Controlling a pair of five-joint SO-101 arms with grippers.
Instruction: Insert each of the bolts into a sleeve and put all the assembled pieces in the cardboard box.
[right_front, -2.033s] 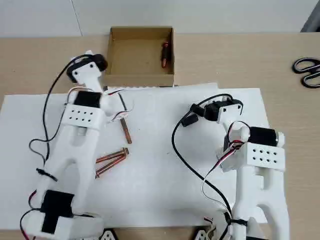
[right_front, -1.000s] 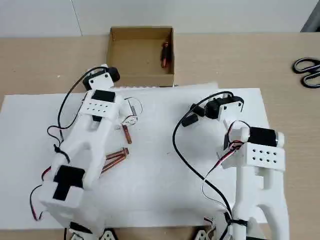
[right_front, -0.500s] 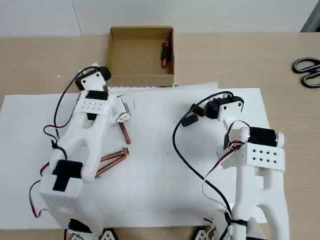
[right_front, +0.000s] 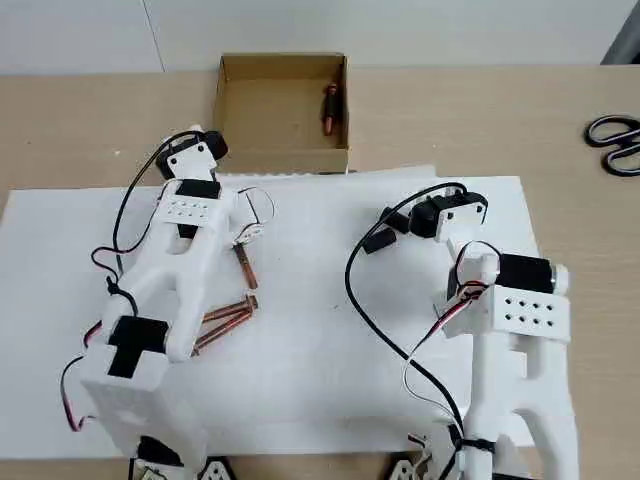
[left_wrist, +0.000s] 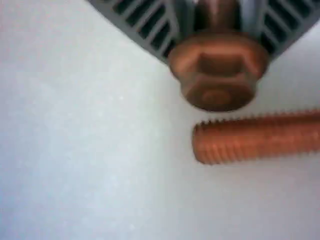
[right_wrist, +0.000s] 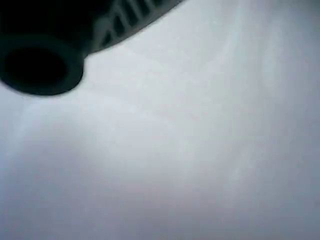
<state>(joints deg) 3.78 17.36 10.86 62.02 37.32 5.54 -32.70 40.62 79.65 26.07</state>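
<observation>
Two ribbed grey jaws of the left gripper (right_front: 248, 238) are clamping a copper-coloured bolt (left_wrist: 217, 70) by its shank, and its flanged hex head is sticking out past them toward the white sheet (right_front: 330, 340). The threaded end (left_wrist: 255, 137) of another bolt is lying just beside that head without touching it. In the high view, two loose bolts (right_front: 225, 322) are lying side by side on the sheet, close under the left arm.

The jaws of the right gripper (right_front: 378, 238) are closing on a black sleeve (right_wrist: 35, 65), whose open round end is showing in the right wrist view, close above the sheet. This gripper is sitting well apart from the left one, across the middle of the sheet.

Beyond the sheet's far edge, the cardboard box (right_front: 225, 110) is standing open on the wooden worktop (right_front: 480, 110), and one assembled piece (right_front: 330, 108) is lying against its right-hand wall. Scissors (right_front: 615, 140) are resting at the worktop's far right edge.
</observation>
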